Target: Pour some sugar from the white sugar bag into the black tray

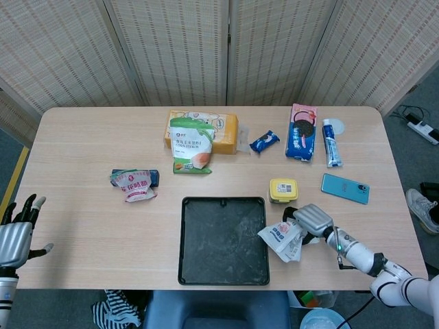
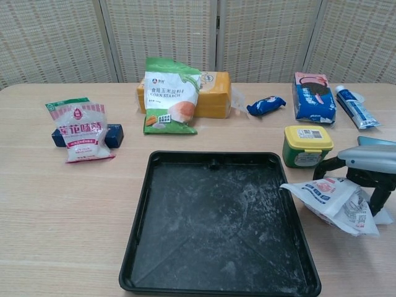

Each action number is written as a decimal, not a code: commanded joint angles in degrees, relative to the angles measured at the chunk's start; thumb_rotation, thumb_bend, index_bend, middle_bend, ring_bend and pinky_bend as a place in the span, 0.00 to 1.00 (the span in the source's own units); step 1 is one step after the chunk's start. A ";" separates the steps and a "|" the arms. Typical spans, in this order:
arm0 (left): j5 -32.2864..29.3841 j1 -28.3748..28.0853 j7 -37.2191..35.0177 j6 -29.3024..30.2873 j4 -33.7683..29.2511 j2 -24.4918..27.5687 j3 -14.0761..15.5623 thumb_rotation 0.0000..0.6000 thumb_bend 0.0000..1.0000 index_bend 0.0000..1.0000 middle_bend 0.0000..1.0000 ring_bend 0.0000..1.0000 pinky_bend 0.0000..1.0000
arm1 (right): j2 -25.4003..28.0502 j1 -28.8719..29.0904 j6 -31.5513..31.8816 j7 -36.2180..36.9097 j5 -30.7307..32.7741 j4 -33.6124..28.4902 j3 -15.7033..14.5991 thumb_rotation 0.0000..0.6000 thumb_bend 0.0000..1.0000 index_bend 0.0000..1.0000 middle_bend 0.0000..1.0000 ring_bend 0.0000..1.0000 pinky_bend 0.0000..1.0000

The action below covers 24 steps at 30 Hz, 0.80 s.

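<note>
The black tray (image 1: pixel 216 240) (image 2: pixel 210 229) lies at the table's near middle, its floor dusted with white powder. The white sugar bag (image 1: pixel 282 238) (image 2: pixel 331 197), crumpled, lies just off the tray's right rim with its left corner reaching that rim. My right hand (image 1: pixel 312 221) (image 2: pixel 365 170) grips the bag's right end, fingers curled down over it. My left hand (image 1: pixel 15 236) hangs off the table's near left corner, fingers spread and holding nothing; the chest view does not show it.
A yellow-lidded jar (image 1: pixel 283 190) (image 2: pixel 307 146) stands right behind the bag. A blue phone (image 1: pixel 345 188), toothpaste (image 1: pixel 331 151) and cookie pack (image 1: pixel 301 131) lie to the right. A corn starch bag (image 1: pixel 191 145) leans on a yellow box at the back. A pink-and-white bag (image 1: pixel 135 185) lies left.
</note>
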 commanded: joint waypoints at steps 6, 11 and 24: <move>0.31 0.17 -0.13 0.36 -0.16 0.11 0.15 1.00 0.17 0.00 0.00 0.30 0.00 | -0.59 -1.44 2.36 -2.21 0.26 0.18 0.36 1.00 0.19 0.66 0.55 0.88 0.98; 0.39 0.15 -0.10 0.43 -0.16 0.09 0.14 1.00 0.17 0.00 0.00 0.30 0.00 | 0.38 -3.18 6.98 -5.05 -0.54 -0.50 0.69 1.00 0.19 0.75 0.62 0.90 1.00; 0.85 0.36 -0.23 1.04 -0.48 0.24 0.24 1.00 0.17 0.00 0.00 0.30 0.00 | 2.49 -7.05 15.49 -14.45 -0.78 -3.72 2.63 1.00 0.20 0.79 0.66 0.92 1.00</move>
